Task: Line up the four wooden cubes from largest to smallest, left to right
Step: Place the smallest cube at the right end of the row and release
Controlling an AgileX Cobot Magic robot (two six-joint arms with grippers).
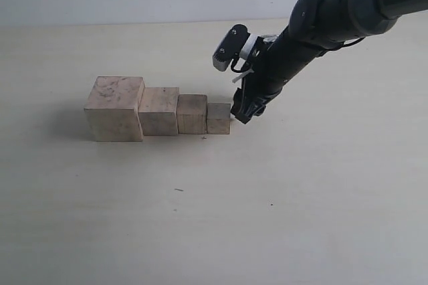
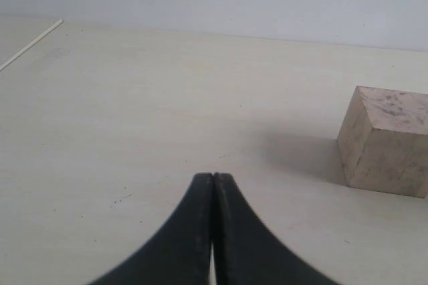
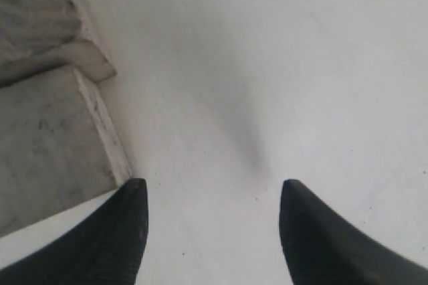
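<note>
Row: largest cube (image 1: 115, 109), second cube (image 1: 159, 111), third cube (image 1: 192, 114) and smallest cube (image 1: 219, 118), all pale beige unpainted wood with faint mottled grain, stand side by side, stepping down in size from left to right in the exterior view.
Contact: each cube touches its neighbour, with no gap showing between them.
Surface: a smooth cream table (image 1: 281, 198) carries the whole row.
Right side: the black right gripper (image 1: 242, 112) reaches down at a slant, its tips low just beside the right face of the smallest cube; whether they touch it cannot be told. The right wrist view shows its fingers (image 3: 127, 231) spread wide, bare table between them, holding nothing.
Left side: the black left gripper (image 2: 213, 176) has its jaws pressed together and empty, bare table ahead; the largest cube sits further on, apart from it.
</note>
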